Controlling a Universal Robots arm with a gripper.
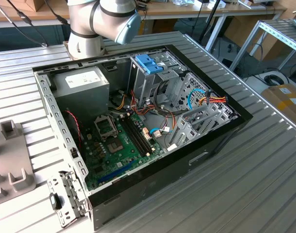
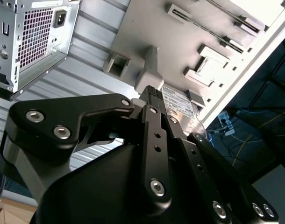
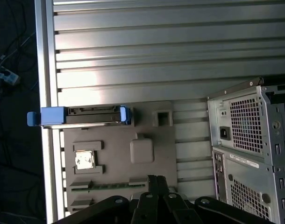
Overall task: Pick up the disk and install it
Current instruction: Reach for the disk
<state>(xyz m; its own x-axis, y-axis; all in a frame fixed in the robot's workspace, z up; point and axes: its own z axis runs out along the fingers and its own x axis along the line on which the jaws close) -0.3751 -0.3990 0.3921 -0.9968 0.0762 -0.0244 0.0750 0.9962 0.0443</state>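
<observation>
We see the disk [image 3: 93, 115] in the first wrist view. It stands on its edge in a slot along one border of the grey fixture plate [image 3: 119, 140], with a light blue frame piece at each end, and one blue end reaches out over the rim of the ribbed metal table [image 3: 156, 56]. The claw [image 3: 157, 181] is well apart from it, across the plate. Its two black fingertips are pressed together and we see nothing between them, so it is clenched and holding nothing. On the same plate, between disk and claw, a small square chip [image 3: 84, 160] sits in a recess. The second wrist view looks along the back of the claw [image 2: 153, 93] and brings the disk [image 2: 177, 100] up close, just beyond the fingertips, where its printed face shows. Both wrist views show the perforated rear panel of the computer case [image 3: 247, 140] beside the plate. The exterior view shows the case [image 1: 177, 170] from above with its side off. Inside lie the green motherboard [image 1: 114, 145], the grey power-supply box [image 1: 85, 82] on the far side, a blue handle [image 1: 149, 64] atop the metal drive cage, and red and orange cables [image 1: 213, 99] towards the exterior view's right. In that view the fixture plate [image 1: 12, 160] lies on the table at the exterior view's left, and the arm [image 1: 102, 22] rises beyond the far side of the case.
</observation>
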